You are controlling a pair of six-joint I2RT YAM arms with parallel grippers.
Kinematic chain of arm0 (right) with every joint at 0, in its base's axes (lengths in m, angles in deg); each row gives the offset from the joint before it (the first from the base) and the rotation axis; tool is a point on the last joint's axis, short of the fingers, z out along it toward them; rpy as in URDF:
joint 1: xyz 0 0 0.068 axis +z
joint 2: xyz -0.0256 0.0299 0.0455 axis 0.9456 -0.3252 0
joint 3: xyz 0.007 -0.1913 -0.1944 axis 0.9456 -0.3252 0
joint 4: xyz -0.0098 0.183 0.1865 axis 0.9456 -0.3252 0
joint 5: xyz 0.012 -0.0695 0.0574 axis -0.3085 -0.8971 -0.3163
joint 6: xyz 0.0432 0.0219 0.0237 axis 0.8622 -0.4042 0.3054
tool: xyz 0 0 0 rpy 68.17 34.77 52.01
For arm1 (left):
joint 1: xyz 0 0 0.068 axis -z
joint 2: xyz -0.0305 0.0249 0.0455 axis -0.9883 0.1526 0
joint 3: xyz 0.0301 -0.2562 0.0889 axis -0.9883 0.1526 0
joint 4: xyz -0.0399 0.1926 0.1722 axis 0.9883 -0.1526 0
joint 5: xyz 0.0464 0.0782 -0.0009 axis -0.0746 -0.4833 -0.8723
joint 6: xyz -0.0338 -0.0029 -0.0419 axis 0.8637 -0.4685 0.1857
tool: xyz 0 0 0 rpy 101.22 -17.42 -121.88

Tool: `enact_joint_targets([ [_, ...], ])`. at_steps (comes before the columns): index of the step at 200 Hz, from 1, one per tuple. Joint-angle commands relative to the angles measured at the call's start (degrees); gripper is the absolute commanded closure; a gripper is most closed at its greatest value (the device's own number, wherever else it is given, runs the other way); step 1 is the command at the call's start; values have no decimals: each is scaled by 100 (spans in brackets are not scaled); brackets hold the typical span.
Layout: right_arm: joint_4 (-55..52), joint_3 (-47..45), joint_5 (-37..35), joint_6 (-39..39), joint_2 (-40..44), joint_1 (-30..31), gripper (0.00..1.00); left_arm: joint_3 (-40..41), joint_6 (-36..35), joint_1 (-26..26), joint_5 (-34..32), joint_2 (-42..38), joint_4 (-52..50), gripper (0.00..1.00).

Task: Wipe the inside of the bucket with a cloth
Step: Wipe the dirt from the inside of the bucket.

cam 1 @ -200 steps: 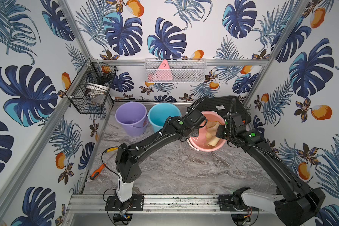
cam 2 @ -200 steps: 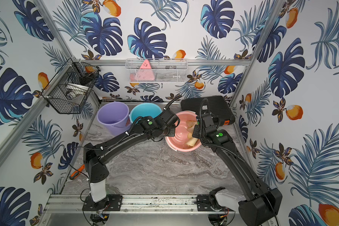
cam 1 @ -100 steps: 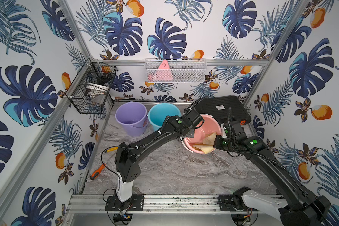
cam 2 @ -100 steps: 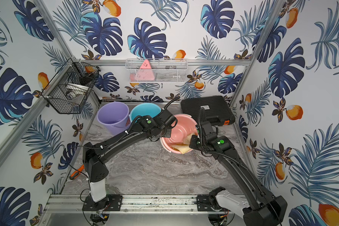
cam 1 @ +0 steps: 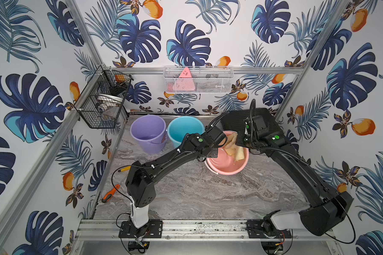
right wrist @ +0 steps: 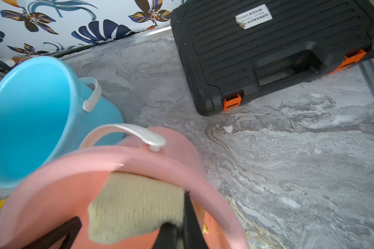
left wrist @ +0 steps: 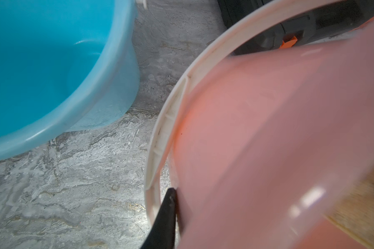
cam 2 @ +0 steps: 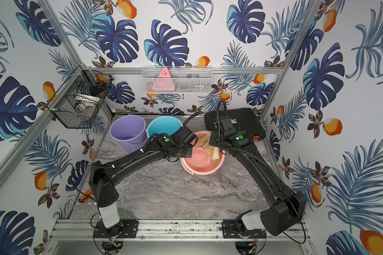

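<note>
The pink bucket [cam 1: 224, 165] [cam 2: 198, 164] stands tilted on the marble table, its mouth turned up toward the front. My left gripper [cam 1: 221, 144] [left wrist: 177, 207] is shut on the bucket's left rim; one black finger [left wrist: 167, 217] lies against the outer wall by the white handle. My right gripper [cam 1: 238, 143] [right wrist: 181, 215] reaches in over the far right rim, shut on the pale tan cloth [cam 1: 232, 148] [cam 2: 213, 152] [right wrist: 134, 200]. The cloth hangs folded against the bucket's inner wall [right wrist: 58, 194].
A blue bucket [cam 1: 185, 130] and a purple bucket [cam 1: 148, 134] stand just left of the pink one. A black tool case [cam 1: 269, 119] lies behind it at the right wall. Two screwdrivers [cam 1: 110, 194] lie at the left edge. Wire baskets hang on the walls.
The left gripper tipped the pink bucket toward the front. The right gripper dragged the cloth down to the near wall, then back up to the far right side.
</note>
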Motion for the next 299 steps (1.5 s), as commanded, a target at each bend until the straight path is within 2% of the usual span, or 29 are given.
enact_joint_targets([
  [1, 472, 137, -145, -166, -209, -12, 100, -44, -42, 19, 334, -7, 184, 100],
  [21, 223, 106, -503, -163, -241, -21, 100, -43, -28, -3, 233, -17, 192, 100],
  [42, 214, -310, -755, -129, 127, -30, 100, -136, -24, -74, 200, 59, 148, 100],
  [84, -35, -1059, -809, -26, 919, -38, 100, -343, -46, -227, 209, 161, 134, 100],
  [137, -348, -2095, -500, 406, 1729, -38, 100, -689, -42, -404, 389, 245, 73, 100],
  [188, -979, -2469, -671, 915, 2724, -39, 100, -879, -15, -501, 444, 343, 76, 100],
  [238, -1938, -2078, -2252, 1569, 4265, -38, 100, -844, 29, -518, 531, 408, 141, 100],
  [259, -2025, -1825, -2679, 1526, 4968, -38, 100, -861, 29, -539, 649, 490, 148, 100],
  [278, -2002, -1365, -2771, 1357, 5122, -38, 100, -783, 42, -534, 703, 495, 219, 100],
  [299, -1669, -1306, -2457, 1149, 4849, -38, 100, -712, 39, -522, 799, 508, 239, 100],
])
